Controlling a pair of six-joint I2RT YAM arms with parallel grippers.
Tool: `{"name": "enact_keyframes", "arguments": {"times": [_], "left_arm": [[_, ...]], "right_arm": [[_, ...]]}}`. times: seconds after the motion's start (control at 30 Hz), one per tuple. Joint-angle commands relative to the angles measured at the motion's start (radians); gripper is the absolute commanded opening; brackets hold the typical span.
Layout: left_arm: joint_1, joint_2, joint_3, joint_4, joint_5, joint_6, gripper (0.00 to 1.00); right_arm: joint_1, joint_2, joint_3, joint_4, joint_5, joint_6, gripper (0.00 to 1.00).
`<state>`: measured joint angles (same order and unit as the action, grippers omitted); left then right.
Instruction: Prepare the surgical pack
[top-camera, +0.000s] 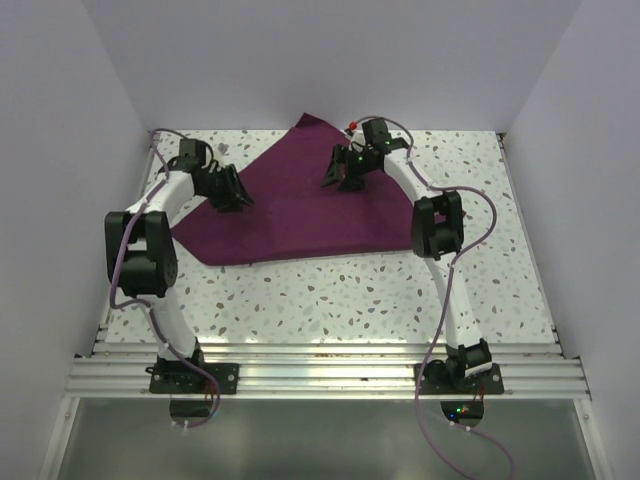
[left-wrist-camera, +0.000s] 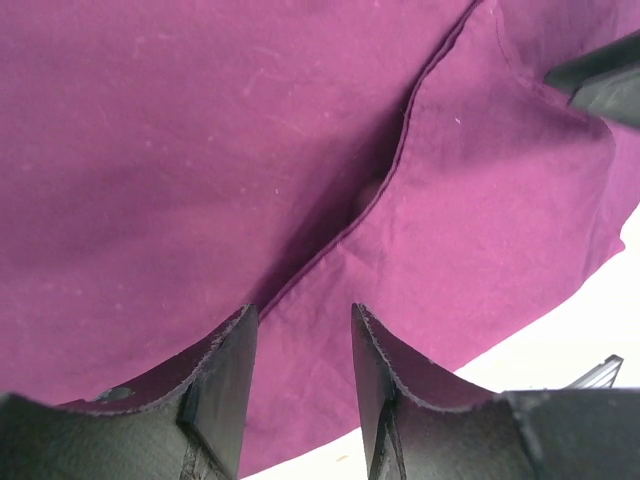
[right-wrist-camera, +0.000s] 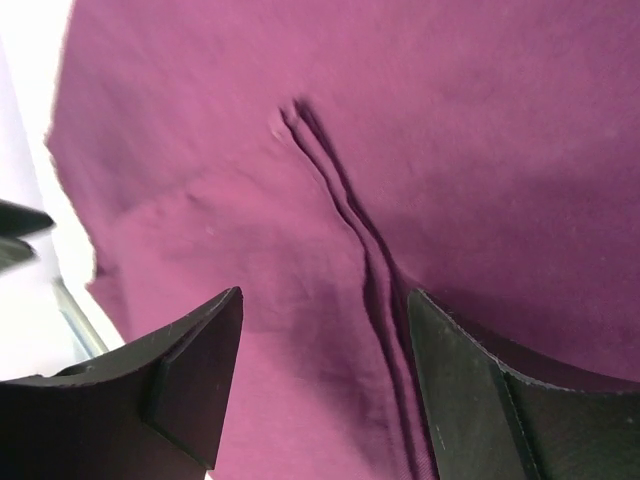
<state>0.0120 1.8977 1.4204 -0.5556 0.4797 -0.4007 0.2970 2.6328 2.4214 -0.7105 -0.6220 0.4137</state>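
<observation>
The maroon cloth (top-camera: 290, 205) of the surgical pack lies folded on the far half of the table, one corner pointing to the back wall. My left gripper (top-camera: 238, 198) hangs over its left part, open and empty. In the left wrist view the left gripper (left-wrist-camera: 303, 310) sits just above a hemmed flap edge (left-wrist-camera: 395, 170) that runs diagonally across the cloth (left-wrist-camera: 150, 180). My right gripper (top-camera: 342, 178) hangs over the cloth's upper middle. In the right wrist view the right gripper (right-wrist-camera: 325, 295) is open over a narrow pleat (right-wrist-camera: 345, 215) in the cloth (right-wrist-camera: 480, 130), holding nothing.
The speckled white table (top-camera: 330, 290) shows bare in front of the cloth and on the right. White walls close in the back and both sides. An aluminium rail (top-camera: 320, 372) carries the arm bases at the near edge. A fingertip of the right gripper (left-wrist-camera: 600, 80) shows at the left wrist view's top right.
</observation>
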Motion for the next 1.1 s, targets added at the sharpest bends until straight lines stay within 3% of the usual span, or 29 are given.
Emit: {"name": "enact_keyframes", "arguments": {"times": [0.0, 0.37, 0.63, 0.77, 0.97, 1.07], "left_arm": [[-0.004, 0.026, 0.055, 0.008, 0.005, 0.036, 0.47], [-0.004, 0.055, 0.064, -0.029, -0.027, 0.051, 0.47], [-0.006, 0.018, 0.094, -0.092, -0.19, 0.002, 0.46], [0.019, -0.012, 0.104, -0.142, -0.34, -0.03, 0.46], [0.054, -0.057, 0.08, -0.155, -0.371, -0.03, 0.46], [0.057, -0.068, 0.074, -0.168, -0.394, -0.027, 0.46]], "right_arm": [[-0.007, -0.004, 0.041, -0.061, 0.022, -0.125, 0.7], [0.021, 0.036, 0.048, -0.058, -0.05, -0.164, 0.62], [0.027, 0.033, -0.007, 0.051, -0.047, -0.044, 0.27], [0.025, 0.035, 0.008, 0.063, -0.013, 0.003, 0.16], [0.004, 0.039, 0.002, 0.103, -0.004, 0.054, 0.0], [-0.009, 0.029, -0.015, 0.111, 0.039, 0.066, 0.0]]}}
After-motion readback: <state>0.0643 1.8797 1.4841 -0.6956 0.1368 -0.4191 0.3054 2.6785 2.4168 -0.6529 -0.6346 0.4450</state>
